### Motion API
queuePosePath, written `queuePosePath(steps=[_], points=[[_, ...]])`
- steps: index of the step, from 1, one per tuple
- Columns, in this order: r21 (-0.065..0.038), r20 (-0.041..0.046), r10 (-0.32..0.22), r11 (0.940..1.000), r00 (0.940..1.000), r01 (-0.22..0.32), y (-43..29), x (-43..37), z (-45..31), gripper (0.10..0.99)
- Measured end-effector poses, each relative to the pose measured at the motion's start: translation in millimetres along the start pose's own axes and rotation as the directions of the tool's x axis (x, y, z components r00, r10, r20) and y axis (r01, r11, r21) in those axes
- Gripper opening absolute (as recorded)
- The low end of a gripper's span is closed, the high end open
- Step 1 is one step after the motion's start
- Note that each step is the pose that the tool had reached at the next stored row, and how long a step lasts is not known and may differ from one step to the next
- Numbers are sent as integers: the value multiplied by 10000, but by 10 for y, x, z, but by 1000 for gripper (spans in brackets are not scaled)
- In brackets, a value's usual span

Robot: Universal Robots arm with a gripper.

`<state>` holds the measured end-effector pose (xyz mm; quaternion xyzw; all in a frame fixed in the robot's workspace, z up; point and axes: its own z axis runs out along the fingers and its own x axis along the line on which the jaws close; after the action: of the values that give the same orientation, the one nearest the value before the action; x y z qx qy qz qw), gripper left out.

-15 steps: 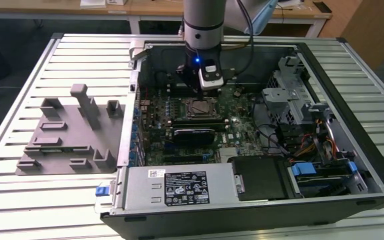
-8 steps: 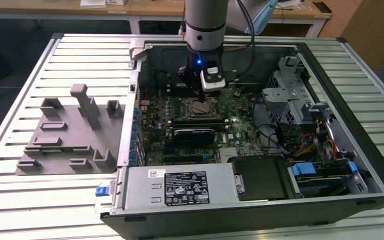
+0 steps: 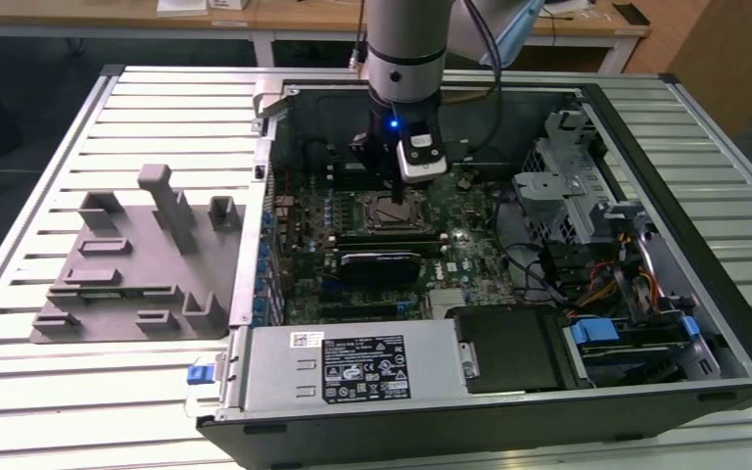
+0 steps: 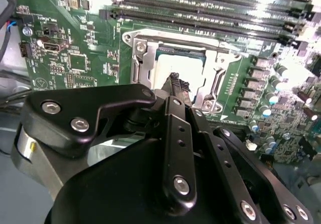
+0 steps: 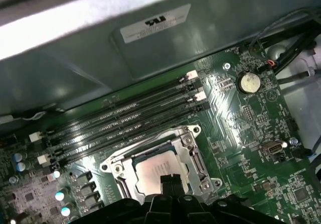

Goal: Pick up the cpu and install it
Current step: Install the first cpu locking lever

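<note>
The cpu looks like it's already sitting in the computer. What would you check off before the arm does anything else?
1. Cpu lies inside the socket frame: ok, its pale plate shows within the frame in both wrist views.
2. Cpu sits flat and square: cannot tell, the tool covers part of it.
3. Tool has let go of the cpu: ok, its jaws are shut on nothing.
4. Tool is over the socket, not the memory slots: ok.
5. Cables stay away from the socket: ok, they lie towards the exterior view's right.
</note>
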<state>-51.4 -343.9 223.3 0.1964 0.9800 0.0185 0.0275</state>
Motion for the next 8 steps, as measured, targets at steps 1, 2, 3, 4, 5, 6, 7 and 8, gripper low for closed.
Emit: queuePosePath(steps=[1,2,3,4,5,6,7,8], points=[[17,7,-26,10000,10000,26,-6,-2,2,106],[36,15,-56,10000,10000,56,-11,-4,3,106],[57,22,-89,9999,10000,89,-17,-7,3,106],[76,28,-121,9999,9999,120,-23,-9,3,106],[89,32,-147,9999,9999,147,-30,-12,4,106],[98,36,-173,9998,9998,173,-38,-15,4,106],[105,38,-196,9998,9998,196,-43,-18,5,106],[107,38,-218,9997,9998,217,-48,-19,5,106]])
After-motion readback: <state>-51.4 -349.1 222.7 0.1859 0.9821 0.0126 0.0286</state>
